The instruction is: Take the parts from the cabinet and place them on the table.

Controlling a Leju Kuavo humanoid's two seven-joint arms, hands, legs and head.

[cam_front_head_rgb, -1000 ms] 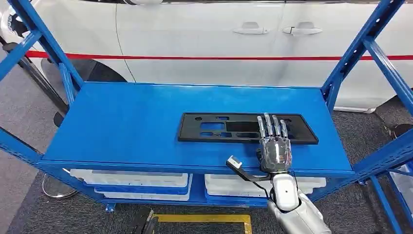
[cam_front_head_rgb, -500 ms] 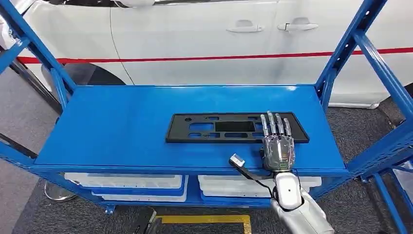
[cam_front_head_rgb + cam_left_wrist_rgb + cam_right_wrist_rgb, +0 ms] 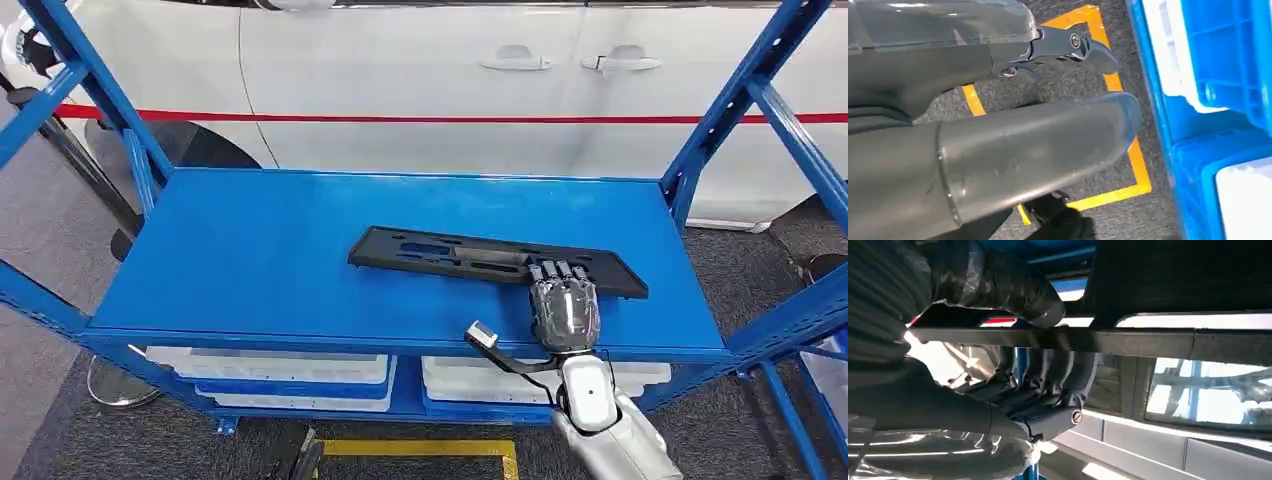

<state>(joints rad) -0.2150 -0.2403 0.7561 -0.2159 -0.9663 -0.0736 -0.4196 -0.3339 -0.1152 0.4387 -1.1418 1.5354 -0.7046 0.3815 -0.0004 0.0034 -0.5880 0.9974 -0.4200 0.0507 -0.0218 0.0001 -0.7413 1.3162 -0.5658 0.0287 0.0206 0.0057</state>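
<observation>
A long black plastic plate with cut-outs (image 3: pixel 470 258) lies across the middle of the blue cabinet shelf (image 3: pixel 250 260), its near edge tipped up off the surface. My right hand (image 3: pixel 563 310) grips that near edge toward the plate's right end, fingers curled over the top. In the right wrist view the thumb (image 3: pixel 998 285) presses one face of the black plate (image 3: pixel 1168 340) and the darker fingers (image 3: pixel 1048 375) wrap the other face. My left hand (image 3: pixel 998 115) hangs low beside the cabinet, holding nothing, its finger spread unclear.
Blue uprights (image 3: pixel 740 100) frame the shelf at both sides. A white car (image 3: pixel 450 80) stands right behind the cabinet. White and blue trays (image 3: pixel 270 375) fill the lower shelf. Yellow floor tape (image 3: pixel 1128 165) marks the grey carpet below.
My right hand's fingers went from lying flat on the plate to curling around its near edge. The plate has tipped up from flat. The camera swayed sideways and back.
</observation>
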